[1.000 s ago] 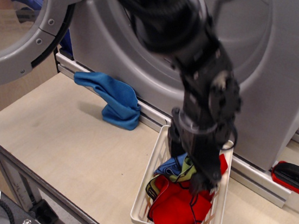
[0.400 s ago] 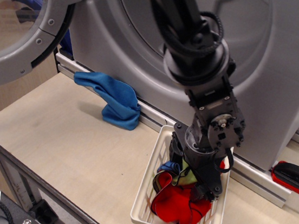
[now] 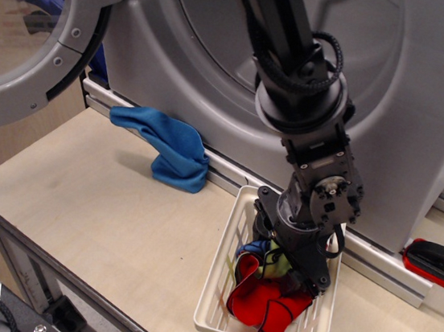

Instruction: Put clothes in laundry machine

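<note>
Since a moment ago my claw (image 3: pixel 299 279) has sunk deeper into the white basket (image 3: pixel 218 295) on the desk (image 3: pixel 104 200), and the red cloth (image 3: pixel 265 307) is now bunched tighter and lifted at one edge. My fingers are buried among the clothes (image 3: pixel 266 281), so I cannot tell whether they grip anything, though they seem pressed into the pile. Behind my arm stands the laundry machine (image 3: pixel 422 118), door (image 3: pixel 35 38) swung open. A blue cloth (image 3: pixel 172 145) lies unmoved at its base.
</note>
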